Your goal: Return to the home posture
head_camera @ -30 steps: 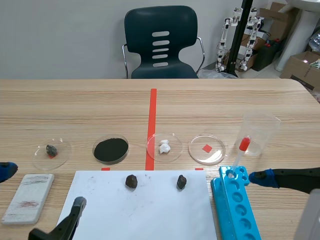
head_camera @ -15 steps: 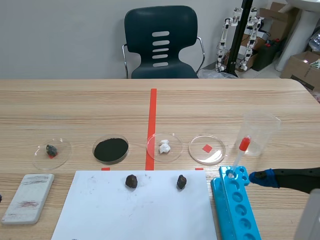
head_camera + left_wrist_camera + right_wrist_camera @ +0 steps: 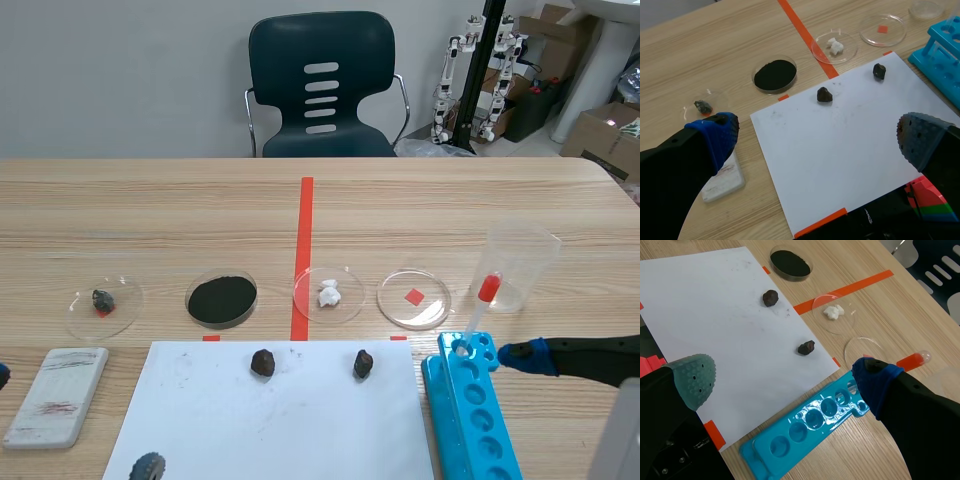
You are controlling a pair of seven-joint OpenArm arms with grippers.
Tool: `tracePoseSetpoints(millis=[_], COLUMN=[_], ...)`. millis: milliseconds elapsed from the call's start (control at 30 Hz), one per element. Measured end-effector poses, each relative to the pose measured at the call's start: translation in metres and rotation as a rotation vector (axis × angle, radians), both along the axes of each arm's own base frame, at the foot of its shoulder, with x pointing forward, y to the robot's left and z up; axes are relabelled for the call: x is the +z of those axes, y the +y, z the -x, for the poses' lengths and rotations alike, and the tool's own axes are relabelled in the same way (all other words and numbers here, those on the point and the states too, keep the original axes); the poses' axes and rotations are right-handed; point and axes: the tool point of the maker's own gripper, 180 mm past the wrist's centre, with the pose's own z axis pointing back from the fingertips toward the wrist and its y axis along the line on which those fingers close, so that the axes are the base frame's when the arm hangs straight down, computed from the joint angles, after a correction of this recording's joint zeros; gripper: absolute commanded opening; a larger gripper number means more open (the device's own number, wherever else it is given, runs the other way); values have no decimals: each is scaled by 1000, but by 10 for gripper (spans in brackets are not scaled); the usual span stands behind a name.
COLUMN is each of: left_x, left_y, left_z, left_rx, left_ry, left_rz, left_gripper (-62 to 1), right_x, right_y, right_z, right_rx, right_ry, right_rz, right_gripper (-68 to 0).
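My left gripper (image 3: 820, 142) hangs open above the white paper sheet (image 3: 840, 145), holding nothing. In the scene view only its fingertips (image 3: 147, 466) show, at the near edge. My right gripper (image 3: 785, 379) is open too, over the sheet's right edge and the blue rack (image 3: 810, 422), with nothing between its fingers. Its blue fingertip (image 3: 525, 355) lies just right of the rack (image 3: 468, 415) in the scene view. Two dark lumps (image 3: 263, 362) (image 3: 363, 364) lie on the sheet (image 3: 270, 420).
Behind the sheet stand a dish with a dark stone (image 3: 103, 300), a black powder dish (image 3: 221, 298), a dish of white lumps (image 3: 329, 294) and a bare dish (image 3: 413, 298). A red-capped tube (image 3: 480, 308) leans in the rack. Also present: a plastic beaker (image 3: 520, 265) and a grey block (image 3: 58, 392).
My left arm has drawn back toward the near edge, so only its fingertips remain in the scene view. The right arm has kept still.
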Motion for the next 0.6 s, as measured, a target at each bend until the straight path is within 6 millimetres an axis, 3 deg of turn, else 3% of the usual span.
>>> tracePoseSetpoints(millis=[600], left_x=[1], left_y=[1], left_z=[-4], left_rx=[5], left_ry=[-10], left_rz=[4], left_gripper=[14], right_x=[0], right_y=[0], right_z=[0], right_rx=[0], right_ry=[0], right_rz=[0], right_gripper=[-106])
